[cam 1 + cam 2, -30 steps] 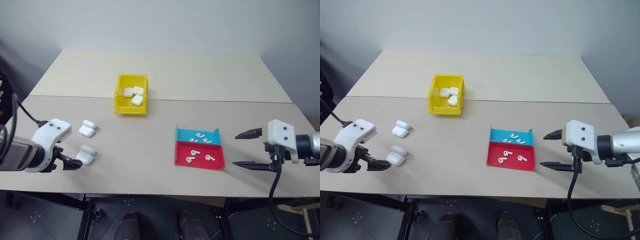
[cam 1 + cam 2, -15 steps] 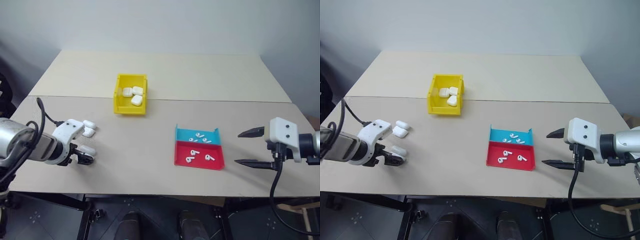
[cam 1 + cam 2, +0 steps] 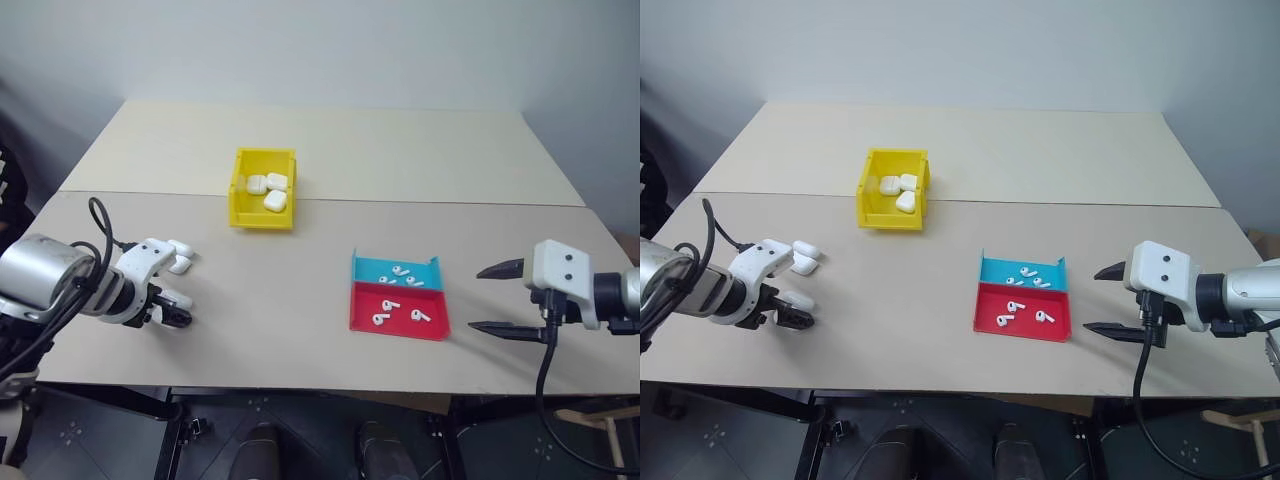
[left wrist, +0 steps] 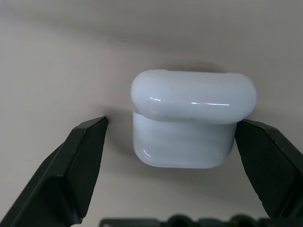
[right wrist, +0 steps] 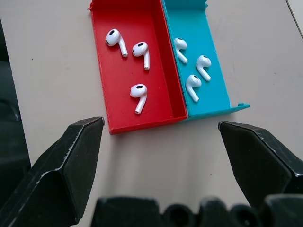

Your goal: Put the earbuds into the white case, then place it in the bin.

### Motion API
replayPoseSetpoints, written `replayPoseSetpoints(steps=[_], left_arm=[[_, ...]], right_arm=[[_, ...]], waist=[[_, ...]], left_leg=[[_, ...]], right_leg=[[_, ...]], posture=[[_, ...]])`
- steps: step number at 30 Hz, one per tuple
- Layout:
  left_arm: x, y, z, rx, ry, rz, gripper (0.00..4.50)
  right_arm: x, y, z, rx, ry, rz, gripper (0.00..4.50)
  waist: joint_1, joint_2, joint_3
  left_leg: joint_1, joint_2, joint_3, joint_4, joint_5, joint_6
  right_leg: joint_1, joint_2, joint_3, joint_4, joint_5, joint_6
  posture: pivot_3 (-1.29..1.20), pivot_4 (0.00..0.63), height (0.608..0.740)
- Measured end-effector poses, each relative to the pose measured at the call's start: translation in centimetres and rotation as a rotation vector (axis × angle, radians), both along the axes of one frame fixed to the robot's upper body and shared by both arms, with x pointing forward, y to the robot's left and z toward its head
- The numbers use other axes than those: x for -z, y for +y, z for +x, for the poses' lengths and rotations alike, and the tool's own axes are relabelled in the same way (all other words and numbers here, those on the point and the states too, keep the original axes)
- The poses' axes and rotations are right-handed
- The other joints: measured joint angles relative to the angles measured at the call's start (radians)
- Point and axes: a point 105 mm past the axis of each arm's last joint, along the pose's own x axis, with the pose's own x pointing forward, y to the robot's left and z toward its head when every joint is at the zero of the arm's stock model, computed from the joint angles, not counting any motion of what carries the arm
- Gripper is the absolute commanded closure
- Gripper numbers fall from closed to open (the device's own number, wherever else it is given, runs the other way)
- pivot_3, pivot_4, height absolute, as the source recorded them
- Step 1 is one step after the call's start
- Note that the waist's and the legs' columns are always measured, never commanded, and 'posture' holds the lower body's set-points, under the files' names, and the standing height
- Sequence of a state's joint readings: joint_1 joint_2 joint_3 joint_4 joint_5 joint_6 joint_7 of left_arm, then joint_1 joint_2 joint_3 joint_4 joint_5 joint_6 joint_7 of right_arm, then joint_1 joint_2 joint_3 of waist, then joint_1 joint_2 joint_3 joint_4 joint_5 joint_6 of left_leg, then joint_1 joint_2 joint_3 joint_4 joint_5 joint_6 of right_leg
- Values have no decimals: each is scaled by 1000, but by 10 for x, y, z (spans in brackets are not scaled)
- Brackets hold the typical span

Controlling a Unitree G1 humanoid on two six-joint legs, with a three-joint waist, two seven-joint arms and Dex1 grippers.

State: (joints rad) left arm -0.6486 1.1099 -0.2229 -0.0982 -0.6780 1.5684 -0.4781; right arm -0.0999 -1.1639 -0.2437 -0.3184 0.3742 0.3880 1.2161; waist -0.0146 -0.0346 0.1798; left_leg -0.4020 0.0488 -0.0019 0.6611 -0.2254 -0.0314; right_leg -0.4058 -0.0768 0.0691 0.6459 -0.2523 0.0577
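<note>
A white case (image 4: 191,118) lies on the table at the near left, between the fingers of my open left gripper (image 4: 171,123), which points down at it. One finger (image 4: 270,161) is at the case's edge; the other stands clear of it. The eye views place this gripper (image 3: 172,310) near the front left edge. My right gripper (image 3: 476,298) hovers open and empty just right of the red tray (image 3: 362,318) and blue tray (image 3: 365,270). Several earbuds lie in them, such as one (image 5: 138,92) in the red and one (image 5: 203,64) in the blue. The yellow bin (image 3: 262,215) stands mid-table holding three white cases (image 3: 268,190).
Another white case (image 3: 181,258) lies just behind my left gripper. A seam (image 3: 450,201) between two tabletops runs across under the bin. The table's front edge (image 3: 320,385) is close to both grippers.
My left gripper swung in and down over the near white case, which now sits between its fingers. The right gripper has stayed in place.
</note>
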Motion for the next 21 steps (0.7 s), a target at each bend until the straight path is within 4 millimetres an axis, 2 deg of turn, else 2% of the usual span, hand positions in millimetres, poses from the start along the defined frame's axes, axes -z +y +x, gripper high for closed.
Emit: replayPoseSetpoints(steps=[1, 4, 7, 8, 18, 21], left_arm=[[0, 0, 1, 1, 0, -2, 0], [0, 0, 2, -4, -1, 0, 585], [0, 2, 3, -9, -2, 5, 1584], [0, 2, 3, -8, -1, 5, 1707], [-2, -1, 6, 28, -43, 50, 1705], [-20, -12, 11, 78, -146, 26, 1705]], right_arm=[[0, 0, 0, 2, 4, 0, 15], [1, 0, -1, 7, 12, 0, 0], [3, 1, -2, 6, 18, -2, 0], [3, 1, -2, 6, 19, -3, 0], [1, 1, 1, 22, -3, -9, 0], [-2, 1, 3, 22, -21, -6, 0]], waist=[[1, 0, 0], [2, 0, 0], [1, 0, 0], [1, 0, 0], [2, 0, 0], [1, -2, 1]], left_leg=[[0, 0, 0, 0, 0, 0], [0, 0, 0, 0, 0, 0], [0, 0, 0, 0, 0, 0], [0, 0, 0, 0, 0, 0], [0, 0, 0, 0, 0, 0], [-2, 0, -1, 1, 0, 0]], right_leg=[[0, 0, 0, 0, 0, 0], [0, 0, 0, 0, 0, 0], [0, 0, 0, 0, 0, 0], [0, 0, 0, 0, 0, 0], [0, 0, 0, 0, 0, 0], [-1, 0, 0, 0, 0, 0]], posture=[[0, 150, 740], [0, 150, 740], [0, 150, 740], [0, 150, 740], [0, 150, 740], [0, 150, 740]])
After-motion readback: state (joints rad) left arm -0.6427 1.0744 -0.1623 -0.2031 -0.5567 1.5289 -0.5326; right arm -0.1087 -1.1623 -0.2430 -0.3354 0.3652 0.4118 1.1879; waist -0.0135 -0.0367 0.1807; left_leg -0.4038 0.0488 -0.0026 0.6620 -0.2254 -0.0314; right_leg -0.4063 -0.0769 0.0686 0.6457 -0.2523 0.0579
